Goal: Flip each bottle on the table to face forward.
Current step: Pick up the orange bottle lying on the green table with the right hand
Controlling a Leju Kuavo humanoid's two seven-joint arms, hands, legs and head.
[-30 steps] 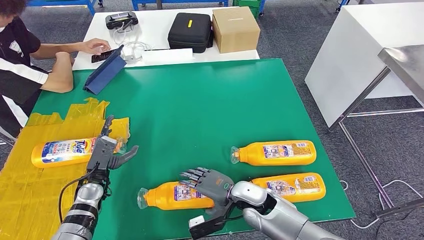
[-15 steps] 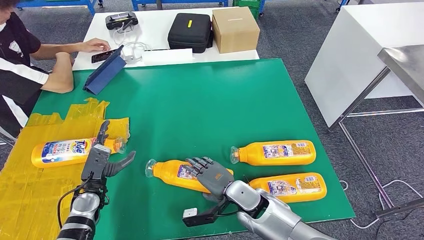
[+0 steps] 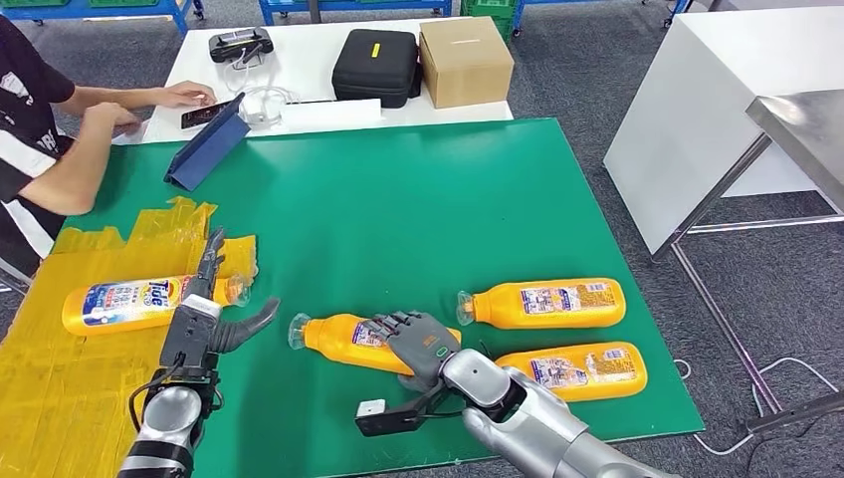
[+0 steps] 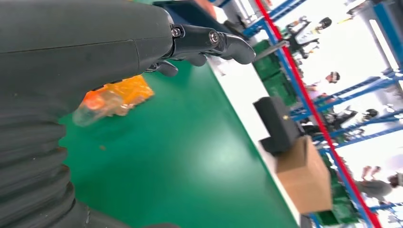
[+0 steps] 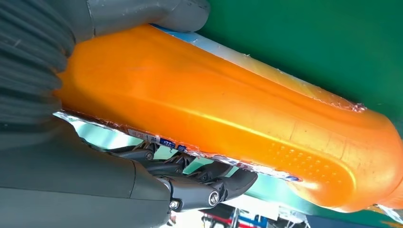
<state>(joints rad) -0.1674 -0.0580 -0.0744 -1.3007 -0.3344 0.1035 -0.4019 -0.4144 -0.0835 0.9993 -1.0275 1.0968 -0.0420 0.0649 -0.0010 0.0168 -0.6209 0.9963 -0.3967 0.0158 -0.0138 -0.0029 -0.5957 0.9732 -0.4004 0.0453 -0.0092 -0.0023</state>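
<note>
Orange bottle [image 3: 348,342] lying on the green worktop [image 3: 398,199], long axis crosswise, cap toward the left, gripped round its middle by the right hand [image 3: 416,342]. Left hand [image 3: 204,317] empty, fingers spread, just beyond the cap, beside another bottle [image 3: 129,304].

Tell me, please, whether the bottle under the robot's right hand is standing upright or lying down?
Lying down. The orange bottle lies lengthwise on the green table, cap end toward the robot's left, gripped by the right hand.

Glossy orange plastic bottle [image 5: 228,109] lies on a matt green table [image 3: 418,199], beside crinkled yellow sheeting [image 3: 60,368].
</note>
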